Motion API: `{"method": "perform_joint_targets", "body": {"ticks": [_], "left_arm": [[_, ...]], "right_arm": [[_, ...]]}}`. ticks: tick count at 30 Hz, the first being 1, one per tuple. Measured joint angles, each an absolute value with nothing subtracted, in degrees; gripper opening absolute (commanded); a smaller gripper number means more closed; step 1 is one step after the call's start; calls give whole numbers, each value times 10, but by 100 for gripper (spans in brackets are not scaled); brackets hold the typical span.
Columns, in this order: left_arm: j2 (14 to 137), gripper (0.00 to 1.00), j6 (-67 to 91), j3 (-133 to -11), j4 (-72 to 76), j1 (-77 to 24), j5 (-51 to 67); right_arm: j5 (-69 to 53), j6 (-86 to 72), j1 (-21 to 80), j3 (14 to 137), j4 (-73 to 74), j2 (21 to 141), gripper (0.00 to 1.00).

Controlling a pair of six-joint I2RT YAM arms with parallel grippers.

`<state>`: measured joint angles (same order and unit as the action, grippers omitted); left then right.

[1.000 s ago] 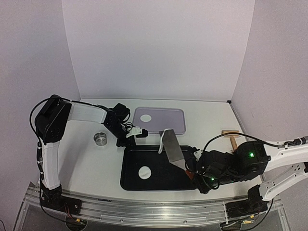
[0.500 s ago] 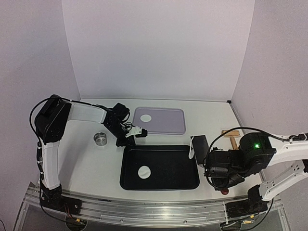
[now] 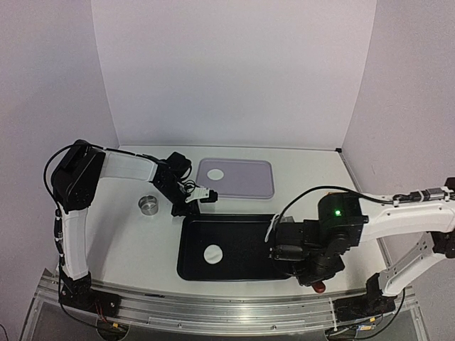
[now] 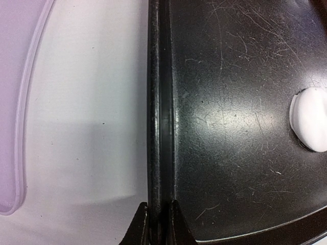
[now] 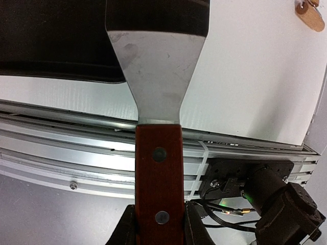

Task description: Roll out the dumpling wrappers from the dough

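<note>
The left gripper pinches the black tray by its rim; the right gripper clamps the spatula by its handle; one dumpling wrapper lies in that tray; a second dumpling wrapper lies on the lilac tray.

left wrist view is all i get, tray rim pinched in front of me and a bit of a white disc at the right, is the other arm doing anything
Observer: Yes. The right hand is shut on the red wooden handle of a spatula, whose steel blade reaches over the near right corner of the black tray.
Operator: more discs than the one i see
Observer: Two more. Besides the wrapper in the black tray, a second wrapper lies on the lavender tray behind it, and a third is on the spatula's blade.
Operator: anything else lying around
Observer: A steel ring stands on the table, left of the black tray and apart from it.
</note>
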<state>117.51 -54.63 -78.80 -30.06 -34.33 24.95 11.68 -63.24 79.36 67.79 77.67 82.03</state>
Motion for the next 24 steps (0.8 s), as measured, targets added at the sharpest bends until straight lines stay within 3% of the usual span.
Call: {"method": "perform_joint_targets", "body": {"ticks": [4,16,24], "left_arm": [[1175,0,-546,-792,-304,-343,249],[1175,0,-549,-795,-306,-343,250],[1175,0,-552,-795,-306,-343,250]], "right_arm": [[103,-605,784,706,753,871,0],[74,-591,775,711,763,870,0],[131,-477,775,841,776,880,0]]}}
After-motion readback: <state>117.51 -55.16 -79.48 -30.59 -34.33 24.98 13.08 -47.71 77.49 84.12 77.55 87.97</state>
